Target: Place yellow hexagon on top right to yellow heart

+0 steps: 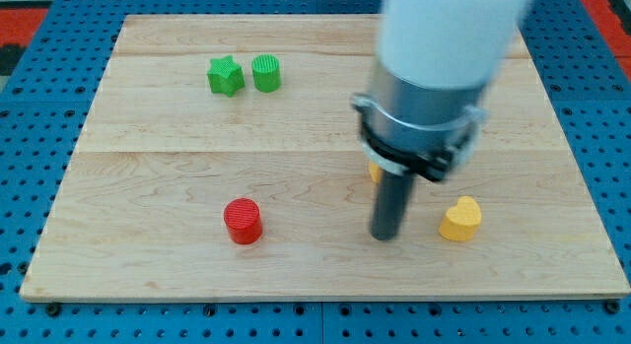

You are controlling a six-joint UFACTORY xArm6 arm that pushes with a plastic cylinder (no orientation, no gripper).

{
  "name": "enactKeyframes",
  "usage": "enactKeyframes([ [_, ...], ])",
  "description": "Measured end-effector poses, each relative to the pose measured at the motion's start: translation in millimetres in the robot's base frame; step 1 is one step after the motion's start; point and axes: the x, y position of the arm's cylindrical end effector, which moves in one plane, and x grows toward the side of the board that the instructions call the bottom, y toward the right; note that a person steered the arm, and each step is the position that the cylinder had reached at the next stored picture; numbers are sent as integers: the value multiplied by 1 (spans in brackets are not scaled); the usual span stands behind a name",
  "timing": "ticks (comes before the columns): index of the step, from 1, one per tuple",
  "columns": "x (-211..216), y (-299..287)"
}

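Here, your tip (385, 236) rests on the bench (148, 255), a bare rod gripping nothing; the yellow hexagon (375, 172) peeks out just behind it toward the view's top, the yellow heart (460, 220) near its right.

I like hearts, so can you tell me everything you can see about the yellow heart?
The yellow heart is a small, chunky block in bright yellow, probably plastic, with a flat top and two rounded lobes. It lies flat on the wooden board, toward the view's bottom right. Nothing touches it. My tip rests on the board just to its left, with a gap between. A bit of another yellow block peeks out behind the rod, up and to the left of the heart.
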Motion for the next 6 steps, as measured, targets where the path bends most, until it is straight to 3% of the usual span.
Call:
enactKeyframes([
  [1,-64,-14],
  [2,-79,7],
  [4,-14,64],
  [6,-54,35],
])
